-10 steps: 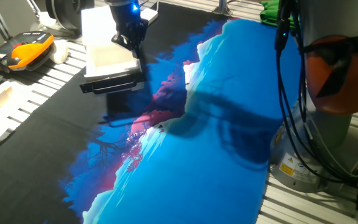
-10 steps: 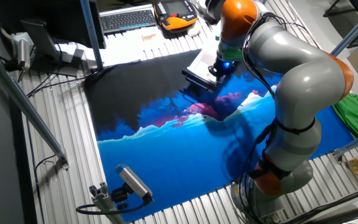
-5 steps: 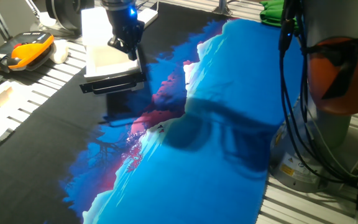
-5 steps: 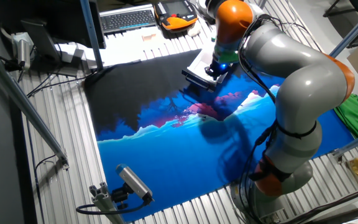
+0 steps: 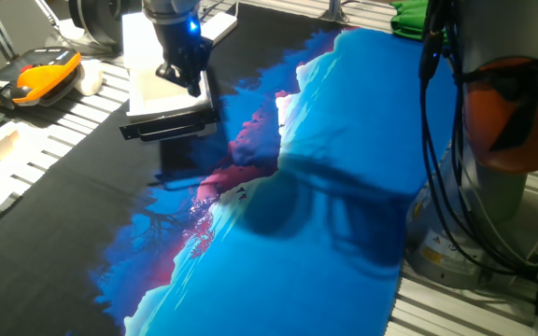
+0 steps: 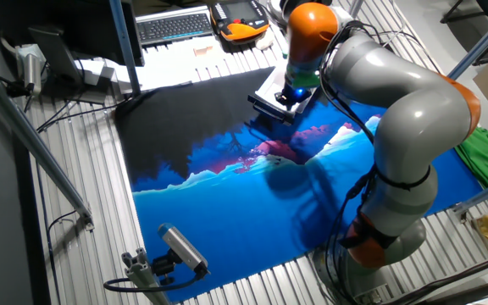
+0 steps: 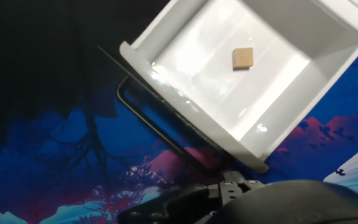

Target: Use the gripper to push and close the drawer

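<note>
**Over the open drawer, near its right front corner**

My gripper (image 5: 181,73) hangs above the drawer (image 5: 162,91), which stands pulled out of its white unit (image 5: 141,35) at the far left of the blue and black cloth (image 5: 278,205). From one fixed view my black fingers sit over the right rim of the tray, close to the front; I cannot tell from here whether they touch it. In the other fixed view my gripper (image 6: 288,93) shows its black fingers and blue glow above the drawer (image 6: 271,102), with the grey arm (image 6: 396,102) arching over from the right.

Looking along my fingers, the drawer (image 7: 191,68) fills the upper part of the picture, tilted, its pale inside lit brightly. A small tan block (image 7: 242,57) lies on the tray floor. The black bar handle (image 7: 154,121) runs along the front, just beyond the tray's near wall. My own body is a dark blur at the bottom edge, and my jaws are together.

An orange-and-black case (image 5: 28,77) lies well apart, off the cloth to the left.
</note>
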